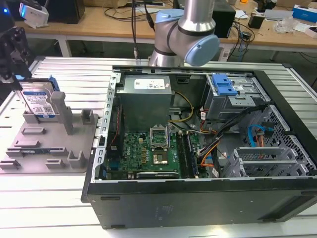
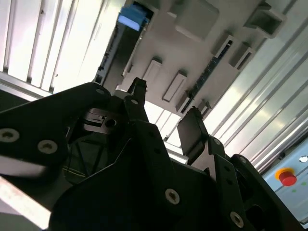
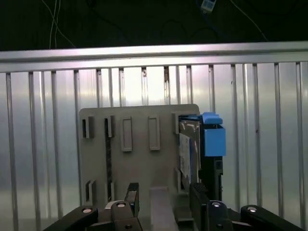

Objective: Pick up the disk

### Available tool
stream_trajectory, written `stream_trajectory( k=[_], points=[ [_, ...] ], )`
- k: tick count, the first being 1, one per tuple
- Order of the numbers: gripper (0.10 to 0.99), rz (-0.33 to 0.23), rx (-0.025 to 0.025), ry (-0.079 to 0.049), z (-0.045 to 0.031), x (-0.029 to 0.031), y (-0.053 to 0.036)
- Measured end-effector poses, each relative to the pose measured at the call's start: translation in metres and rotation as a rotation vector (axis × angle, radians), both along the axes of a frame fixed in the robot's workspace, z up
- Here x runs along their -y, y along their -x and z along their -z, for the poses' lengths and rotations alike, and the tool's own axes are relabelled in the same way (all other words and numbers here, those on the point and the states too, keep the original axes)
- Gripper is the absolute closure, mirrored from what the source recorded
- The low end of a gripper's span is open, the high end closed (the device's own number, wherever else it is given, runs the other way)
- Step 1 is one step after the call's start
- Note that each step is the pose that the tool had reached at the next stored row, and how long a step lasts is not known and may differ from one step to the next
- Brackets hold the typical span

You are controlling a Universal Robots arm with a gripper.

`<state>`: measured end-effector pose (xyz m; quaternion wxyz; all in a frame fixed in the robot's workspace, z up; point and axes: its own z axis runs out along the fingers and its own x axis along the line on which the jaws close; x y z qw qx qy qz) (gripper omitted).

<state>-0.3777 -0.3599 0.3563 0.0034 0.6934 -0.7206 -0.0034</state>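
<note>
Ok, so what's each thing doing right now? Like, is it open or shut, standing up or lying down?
disk: standing up on its edge in the grey fixture, not gripped.
gripper: open, holding nothing, not touching the disk.
grey fixture: lying flat, with the disk in one of its slots.
computer case: lying on its side, open, its insides showing.

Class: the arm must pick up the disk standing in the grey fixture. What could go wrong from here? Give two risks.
1. In the first wrist view the open gripper sits off-centre from the disk; one finger looks in line with its edge and might strike it rather than straddle it.
2. The disk stands upright in the grey fixture beside a post; a tilted pull could jam it.
</note>
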Motion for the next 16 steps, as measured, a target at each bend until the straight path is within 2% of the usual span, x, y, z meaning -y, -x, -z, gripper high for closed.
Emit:
stream_trajectory(
  k=[2,8,10,12,16],
  points=[
    [0.545,0.000,0.0014,0.000,0.0002,-0.0103,0.0006],
    [0.545,0.000,0.0035,0.000,0.0009,-0.0344,0.0045],
    [0.545,0.000,0.0036,0.000,0.0019,-0.0369,0.0133],
    [0.545,-0.001,0.0036,0.000,0.0033,-0.0382,0.0273],
    [0.545,-0.026,0.0036,0.000,0.0056,-0.0393,0.0316]
  ],
)
